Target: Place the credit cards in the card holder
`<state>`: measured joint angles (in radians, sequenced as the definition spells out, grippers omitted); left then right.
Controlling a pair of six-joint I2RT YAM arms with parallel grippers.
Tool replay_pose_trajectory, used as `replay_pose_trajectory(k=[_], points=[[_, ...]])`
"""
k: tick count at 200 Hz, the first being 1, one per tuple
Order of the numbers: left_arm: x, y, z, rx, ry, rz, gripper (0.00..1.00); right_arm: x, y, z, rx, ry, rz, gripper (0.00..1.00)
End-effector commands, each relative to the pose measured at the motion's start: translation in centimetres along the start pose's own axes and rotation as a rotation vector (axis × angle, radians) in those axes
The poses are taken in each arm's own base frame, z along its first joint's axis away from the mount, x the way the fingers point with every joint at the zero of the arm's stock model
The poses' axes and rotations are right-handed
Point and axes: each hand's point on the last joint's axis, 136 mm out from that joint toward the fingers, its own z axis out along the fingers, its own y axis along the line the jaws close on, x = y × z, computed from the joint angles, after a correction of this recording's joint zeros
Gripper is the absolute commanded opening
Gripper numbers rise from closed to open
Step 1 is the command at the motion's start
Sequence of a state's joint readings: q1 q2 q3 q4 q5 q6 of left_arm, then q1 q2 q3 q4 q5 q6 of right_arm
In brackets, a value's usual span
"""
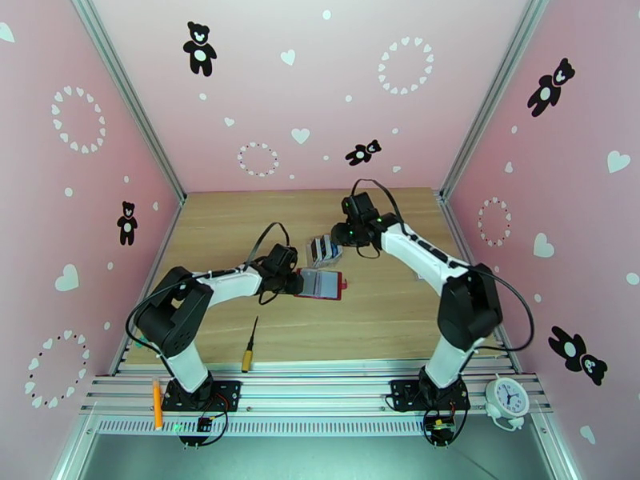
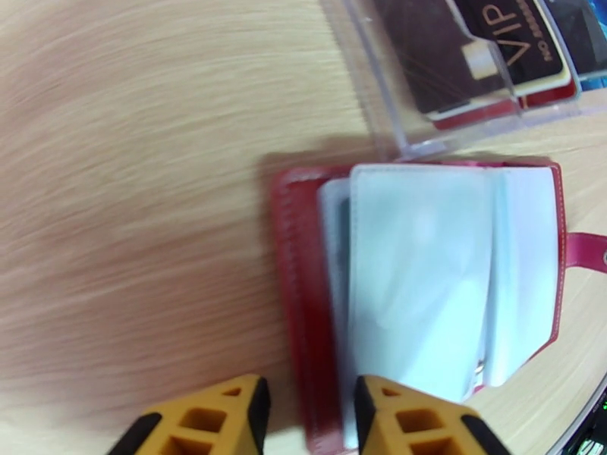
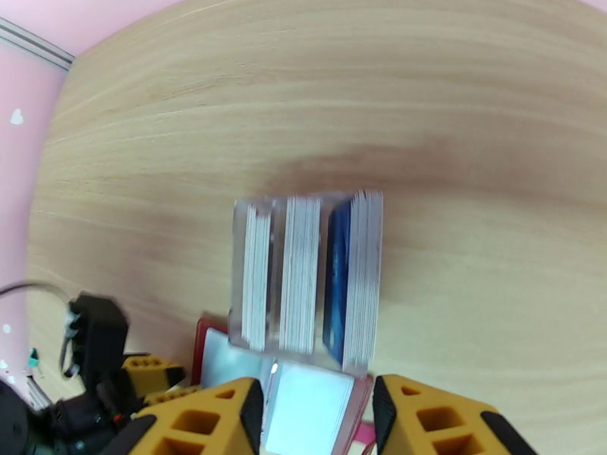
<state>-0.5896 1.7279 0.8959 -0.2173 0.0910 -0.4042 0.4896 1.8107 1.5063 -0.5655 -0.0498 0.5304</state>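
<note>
The card holder (image 1: 326, 285), a dark red wallet, lies open on the wood with pale clear sleeves (image 2: 448, 274) facing up. My left gripper (image 1: 298, 282) sits at its left edge. In the left wrist view the left gripper (image 2: 307, 418) stands open, with the red cover edge lying in the gap between the fingers. The credit cards (image 3: 353, 278) stand on edge in a clear slotted rack (image 1: 324, 250) just behind the card holder: pale stacks and a blue one. A dark VIP card (image 2: 504, 47) shows through the rack. My right gripper (image 1: 344, 236) hovers open over the rack, holding nothing (image 3: 319, 415).
A yellow-handled screwdriver (image 1: 250, 346) lies near the table's front edge. An orange pen (image 1: 157, 402) rests on the rail by the left base, and a white clock (image 1: 506, 398) sits by the right base. Pink walls close in three sides.
</note>
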Motion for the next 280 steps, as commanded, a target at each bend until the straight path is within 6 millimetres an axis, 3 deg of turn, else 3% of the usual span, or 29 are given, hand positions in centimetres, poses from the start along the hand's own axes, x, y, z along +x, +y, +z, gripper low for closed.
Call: replay_pose_trajectory(k=[1,59,68,96,125,130,155,175,198,249,280], points=[[0.5,1.7,-0.9,-0.049,-0.02,-0.018,0.41,0.9,-1.4,1.6,0.079,0.082,-0.057,0.44],[-1.1,0.3,-2.2,0.019,-0.098,-0.014,0.43,0.4,-2.3,3.1,0.137,0.101,-0.092,0.45],[-0.1,0.9,-2.2,0.014,-0.091,-0.016,0.44,0.4,-2.4,3.1,0.144,0.105,-0.1,0.45],[-1.4,0.5,-3.7,0.069,-0.166,-0.047,0.45,0.5,-2.5,3.2,0.149,0.114,-0.116,0.45],[-3.9,-1.3,-5.4,0.13,-0.214,-0.076,0.5,0.3,-2.6,3.0,0.158,0.108,-0.132,0.45],[-5.3,-2.0,-6.0,0.142,-0.238,-0.077,0.5,0.3,-2.7,3.0,0.16,0.105,-0.131,0.45],[-8.8,-3.9,-6.3,0.176,-0.268,-0.081,0.5,0.3,-2.6,2.9,0.162,0.104,-0.143,0.45],[-11.1,-4.6,-5.5,0.2,-0.276,-0.106,0.51,0.2,-2.6,2.6,0.17,0.097,-0.151,0.45],[-12.4,-4.4,-3.5,0.197,-0.268,-0.12,0.51,0.2,-2.5,2.3,0.171,0.091,-0.161,0.45],[-12.3,-4.3,0.3,0.368,-0.223,-0.199,0.53,0.7,-2.5,2.9,0.173,0.119,-0.18,0.46],[-11.7,-4.3,1.1,0.408,-0.205,-0.215,0.54,1.1,-2.4,3.6,0.163,0.134,-0.178,0.46]])
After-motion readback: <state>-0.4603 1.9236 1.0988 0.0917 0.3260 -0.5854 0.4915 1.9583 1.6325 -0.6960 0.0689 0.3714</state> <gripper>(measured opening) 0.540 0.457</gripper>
